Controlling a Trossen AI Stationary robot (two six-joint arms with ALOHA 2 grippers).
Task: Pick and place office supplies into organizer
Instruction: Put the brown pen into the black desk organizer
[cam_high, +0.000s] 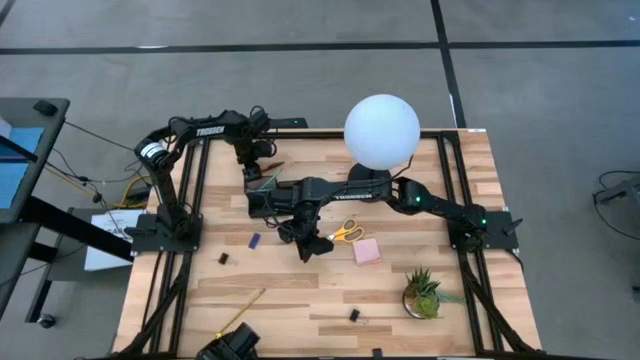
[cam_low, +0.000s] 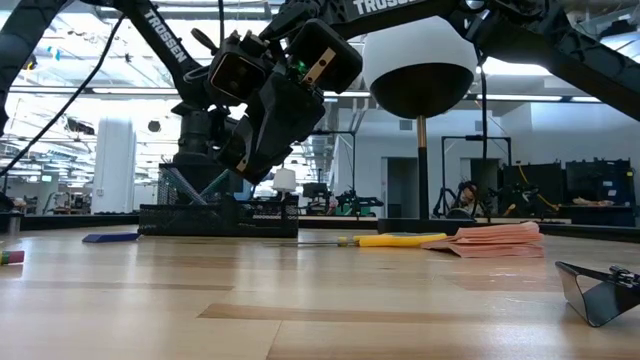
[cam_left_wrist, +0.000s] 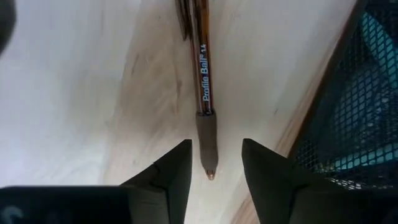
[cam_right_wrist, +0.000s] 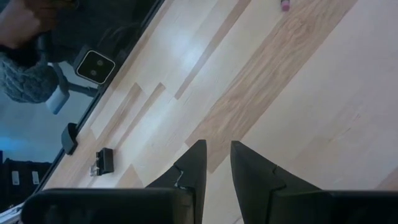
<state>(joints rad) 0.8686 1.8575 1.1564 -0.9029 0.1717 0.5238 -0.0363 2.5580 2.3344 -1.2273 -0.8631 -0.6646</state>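
Now we hold our left gripper (cam_left_wrist: 211, 163) with fingers apart astride the brown pen (cam_left_wrist: 205, 93) lying beside the organizer (cam_left_wrist: 354, 106), a light, stiff, slippery thing best pinched at its rubber grip

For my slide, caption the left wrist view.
Left gripper open, straddling the brown ballpoint pen beside the black mesh organizer.
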